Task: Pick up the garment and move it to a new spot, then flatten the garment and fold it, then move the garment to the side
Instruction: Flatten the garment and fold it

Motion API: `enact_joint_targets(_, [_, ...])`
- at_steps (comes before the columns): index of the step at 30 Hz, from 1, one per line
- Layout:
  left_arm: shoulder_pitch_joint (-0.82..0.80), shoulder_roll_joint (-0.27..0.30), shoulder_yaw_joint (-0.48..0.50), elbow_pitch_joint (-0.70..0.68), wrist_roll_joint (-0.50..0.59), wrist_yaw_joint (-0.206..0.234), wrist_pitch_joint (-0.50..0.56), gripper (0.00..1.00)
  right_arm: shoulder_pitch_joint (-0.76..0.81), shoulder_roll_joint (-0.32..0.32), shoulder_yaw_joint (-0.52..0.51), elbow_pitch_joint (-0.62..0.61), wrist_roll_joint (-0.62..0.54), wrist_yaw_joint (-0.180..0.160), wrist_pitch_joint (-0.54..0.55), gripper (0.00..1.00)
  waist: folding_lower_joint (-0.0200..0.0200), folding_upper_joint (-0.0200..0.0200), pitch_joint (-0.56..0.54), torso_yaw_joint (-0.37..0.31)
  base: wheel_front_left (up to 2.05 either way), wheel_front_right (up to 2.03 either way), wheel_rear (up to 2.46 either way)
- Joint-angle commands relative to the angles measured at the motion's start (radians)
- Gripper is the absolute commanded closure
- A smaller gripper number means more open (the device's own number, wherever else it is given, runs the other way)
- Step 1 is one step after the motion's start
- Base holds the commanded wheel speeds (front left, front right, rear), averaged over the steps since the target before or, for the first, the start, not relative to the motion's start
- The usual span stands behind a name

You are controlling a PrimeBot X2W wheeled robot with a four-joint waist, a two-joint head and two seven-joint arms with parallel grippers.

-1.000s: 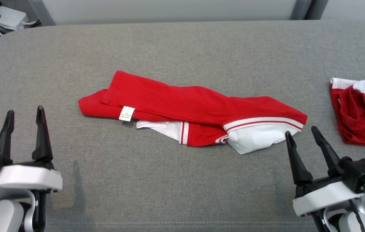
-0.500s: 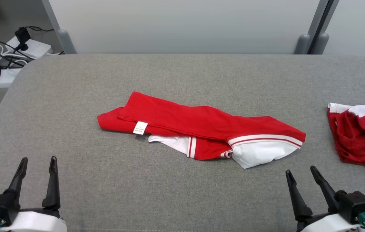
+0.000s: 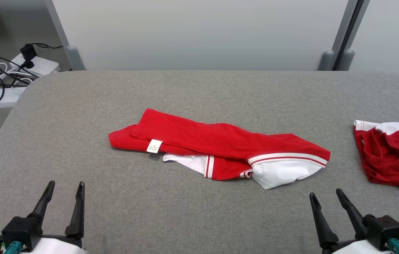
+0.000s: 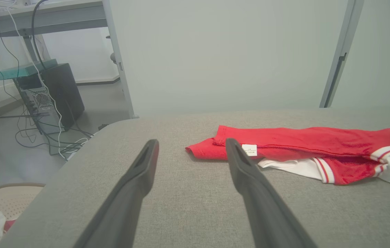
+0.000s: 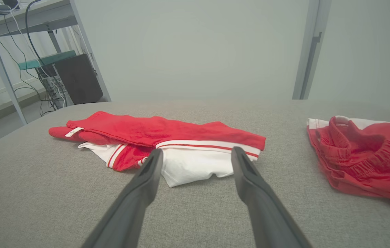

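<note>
The garment [image 3: 220,141], red with white striped panels and a small white label, lies in a long rumpled strip across the middle of the grey padded table [image 3: 185,218]. It also shows in the left wrist view [image 4: 301,141] and the right wrist view [image 5: 153,131]. My left gripper [image 3: 66,183] is open near the front left, well short of the garment's label end [image 4: 191,141]. My right gripper [image 3: 325,192] is open at the front right, its tips just short of the garment's white end [image 5: 196,150]. Both hold nothing.
A second red and white garment [image 3: 393,155] lies crumpled at the table's right edge [image 5: 363,155]. Off the left side are a power strip with cables [image 3: 37,63], a computer tower [image 4: 60,93] and a pale basket [image 4: 9,203] on the floor. A wall panel stands behind the table.
The head camera has tilted up, showing the far edge and wall. Both open grippers have drawn back toward the near edge, away from the garment, which has not moved.
</note>
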Motion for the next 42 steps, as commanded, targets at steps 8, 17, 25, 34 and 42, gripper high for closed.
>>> enact_joint_targets(8, [-0.075, -0.008, 0.072, -0.004, 0.029, -0.034, -0.01, 0.0, -0.043, -0.027, 0.034, -0.016, -0.006, 0.004, -0.011, 0.0, 0.0, -0.0001, 0.01, 0.003, 0.0, 0.0, 0.0])
enact_joint_targets(17, [-0.107, -0.042, 0.083, 0.001, 0.057, -0.064, -0.01, 0.0, -0.13, -0.098, 0.101, 0.038, -0.023, 0.004, 0.032, 0.0, 0.0, -0.0001, 0.051, 0.021, 0.0, 0.0, 0.0])
enact_joint_targets(25, [-0.168, -0.085, 0.072, 0.012, 0.084, -0.103, -0.01, 0.0, -0.327, -0.202, 0.272, 0.246, -0.002, 0.004, 0.089, 0.0, 0.0, -0.0001, 0.115, 0.078, 0.0, 0.0, 0.0])
enact_joint_targets(34, [-0.212, -0.135, 0.093, 0.051, 0.11, -0.145, -0.01, 0.0, -0.501, -0.199, 0.378, 0.542, 0.029, 0.004, 0.126, 0.0, 0.0, -0.0001, 0.152, 0.131, 0.0, 0.0, 0.0])
enact_joint_targets(42, [-0.224, -0.165, 0.124, 0.07, 0.141, -0.178, -0.01, 0.0, -0.579, -0.171, 0.422, 0.69, 0.08, 0.004, 0.116, 1.0, 0.0, -0.0001, 0.166, 0.139, 0.0, 0.0, 0.0])
